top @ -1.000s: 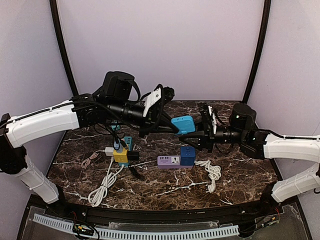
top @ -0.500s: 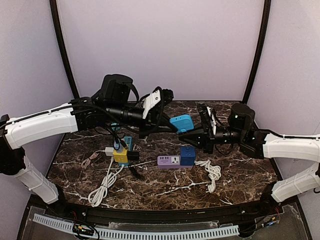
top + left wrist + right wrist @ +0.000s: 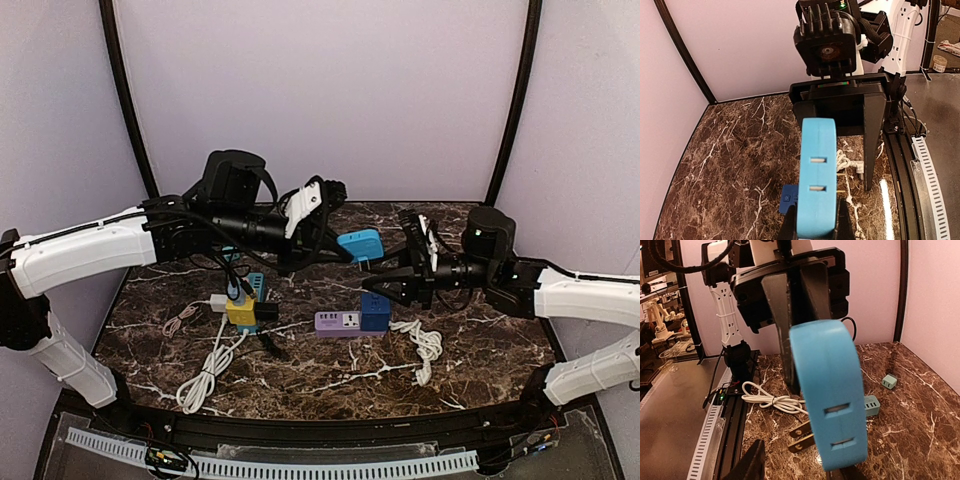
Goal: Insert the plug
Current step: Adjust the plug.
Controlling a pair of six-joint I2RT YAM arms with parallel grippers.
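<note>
Top external view shows the blue plug (image 3: 360, 244) raised above the table (image 3: 480, 350), clamped by the left end effector (image 3: 343, 254). The right end effector (image 3: 378, 285) gapes wide just beside it. The plug is probably light, rigid, slick plastic, best gripped on its flat sides, clear of the prongs (image 3: 801, 436).

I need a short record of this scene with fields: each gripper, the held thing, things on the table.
left gripper: shut on the light blue adapter, above the table
right gripper: open, facing the adapter, not gripping it
prongs: two brass blades, bare
on table: purple power strip beside a dark blue adapter; white cable
</note>
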